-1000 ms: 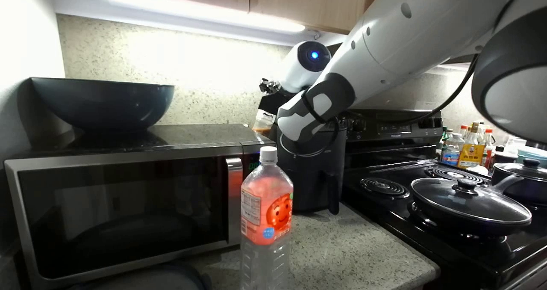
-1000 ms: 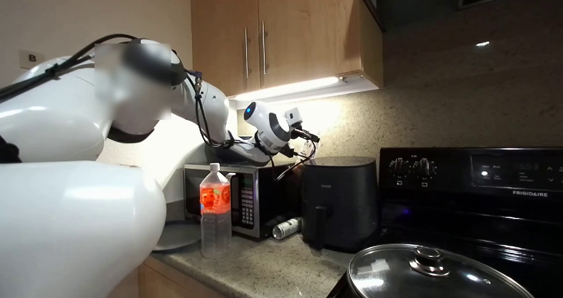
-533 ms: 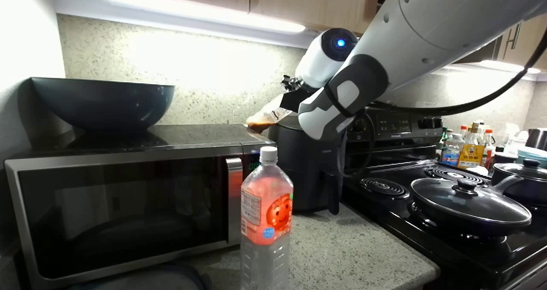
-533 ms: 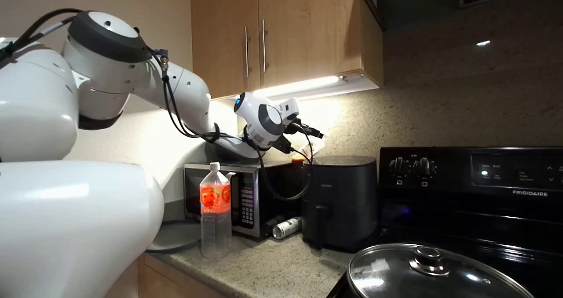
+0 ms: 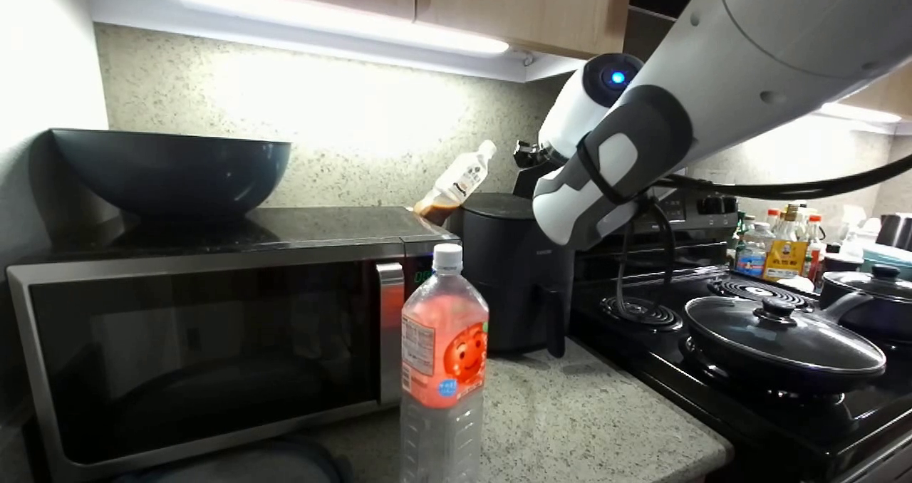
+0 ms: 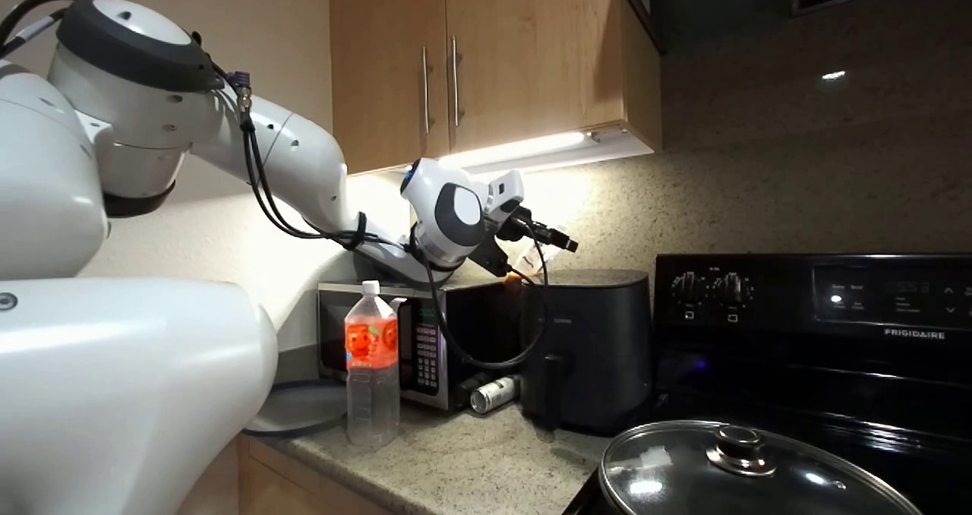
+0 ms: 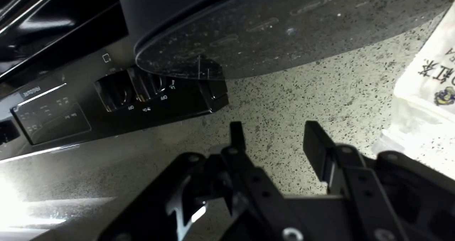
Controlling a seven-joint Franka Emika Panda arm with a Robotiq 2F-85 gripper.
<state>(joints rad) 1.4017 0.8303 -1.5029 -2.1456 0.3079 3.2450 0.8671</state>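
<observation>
My gripper (image 7: 273, 127) is open, with nothing between its fingers. In an exterior view the gripper (image 6: 566, 241) is above the black air fryer (image 6: 588, 348). A clear bottle with a white label and brown liquid (image 5: 456, 184) leans between the microwave and the air fryer, cap up and to the right. It stands apart from the gripper, at the right edge of the wrist view (image 7: 432, 81). The air fryer's dusty top (image 7: 266, 38) fills the upper part of the wrist view. In an exterior view the arm hides part of the gripper.
A microwave (image 5: 214, 355) bears a large dark bowl (image 5: 171, 173). An orange-labelled bottle (image 5: 445, 355) stands on the counter (image 5: 591, 419). A can (image 6: 495, 395) lies beside the air fryer. The stove (image 5: 641, 262) carries a lidded pan (image 5: 784, 340). A cupboard (image 6: 531, 59) hangs above.
In an exterior view the arm and gripper have moved right, away from the leaning bottle, which shows up to its cap. One second ago the arm hid much of it and it looked more upright.
</observation>
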